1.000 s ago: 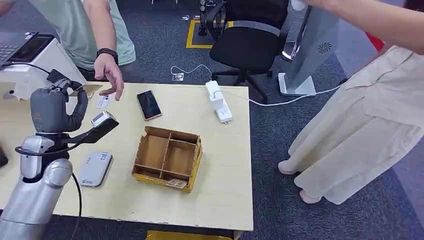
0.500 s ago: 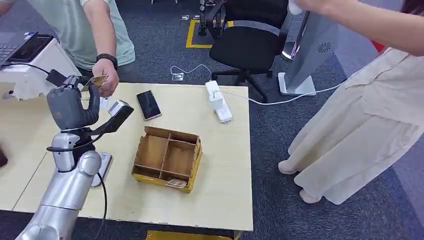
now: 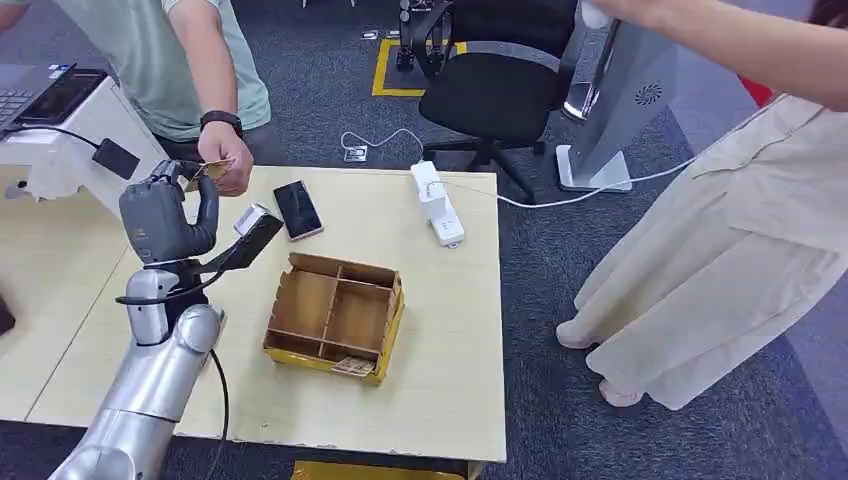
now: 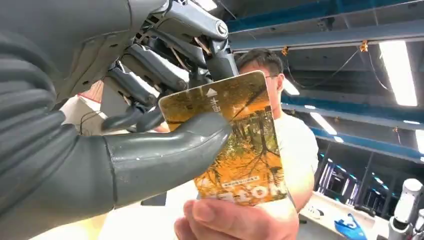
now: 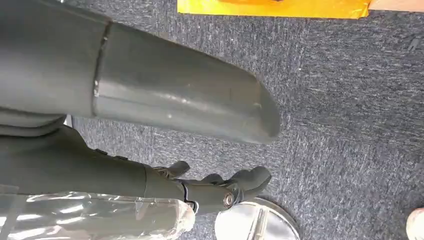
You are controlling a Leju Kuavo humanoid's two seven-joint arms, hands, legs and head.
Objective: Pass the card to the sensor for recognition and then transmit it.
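Note:
My left hand point(image 3: 165, 218) is raised over the table's far left part and holds an orange forest-print card point(image 3: 210, 170). In the left wrist view the thumb point(image 4: 170, 145) presses the card point(image 4: 245, 150) against the darker fingers behind it. A person's hand point(image 3: 226, 162) at the far table edge grips the card's other end, with fingertips point(image 4: 235, 220) on its lower edge. My right hand point(image 5: 165, 105) hangs over grey carpet, fingers apart and holding nothing.
A divided cardboard box point(image 3: 335, 315) sits mid-table, with a black phone point(image 3: 298, 210) and a white power strip point(image 3: 437, 205) beyond it. A second person in beige point(image 3: 720, 250) stands to the right. An office chair point(image 3: 500, 80) stands behind the table.
My left hand has carried the card away from me and to the right. The person's hand, open above the table before, now grips the card's end.

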